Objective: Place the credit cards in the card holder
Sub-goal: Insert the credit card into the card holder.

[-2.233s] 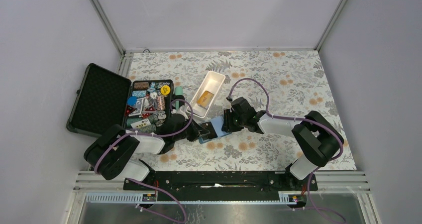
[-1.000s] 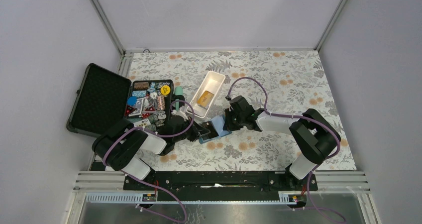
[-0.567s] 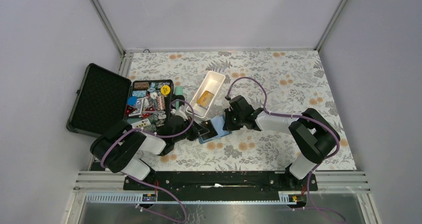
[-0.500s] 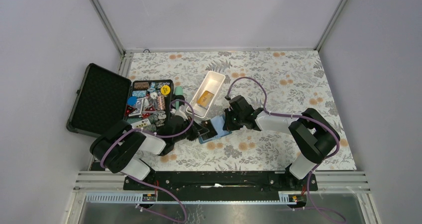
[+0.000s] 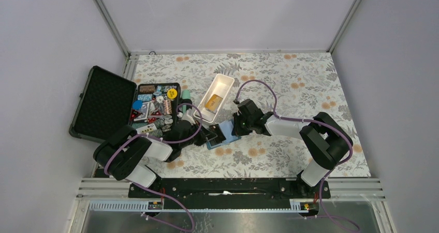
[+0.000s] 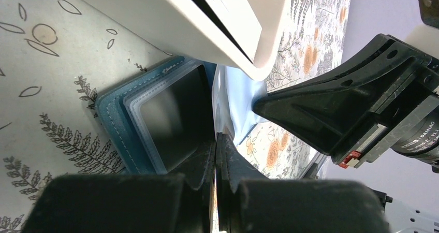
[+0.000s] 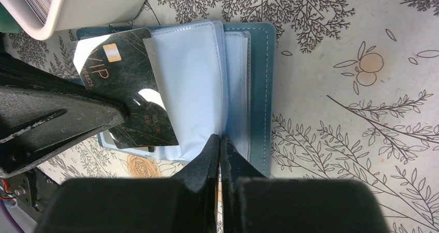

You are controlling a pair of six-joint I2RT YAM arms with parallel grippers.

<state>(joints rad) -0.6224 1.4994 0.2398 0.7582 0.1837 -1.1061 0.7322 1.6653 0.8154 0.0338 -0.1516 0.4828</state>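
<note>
Far L, the black case [image 5: 103, 103] is lying open, not involved. The left gripper [image 6: 215, 140] is clamping shut on the dark card [image 7: 129, 103], w/ one corner apparently tucked under a pale page of the wallet [image 7: 259, 88]. Most of the card is sticking out. Just behind, the gold card [image 5: 213, 102] is lying in the white tray [image 5: 223, 80]. The right gripper [image 7: 220, 142] is sitting closed, tips at the pages' near edge; can't tell if it's pinching one. Step: seating card no. 1. Next move is prob. calling for a straight push deeper, w/ the wallet held steady.
</note>
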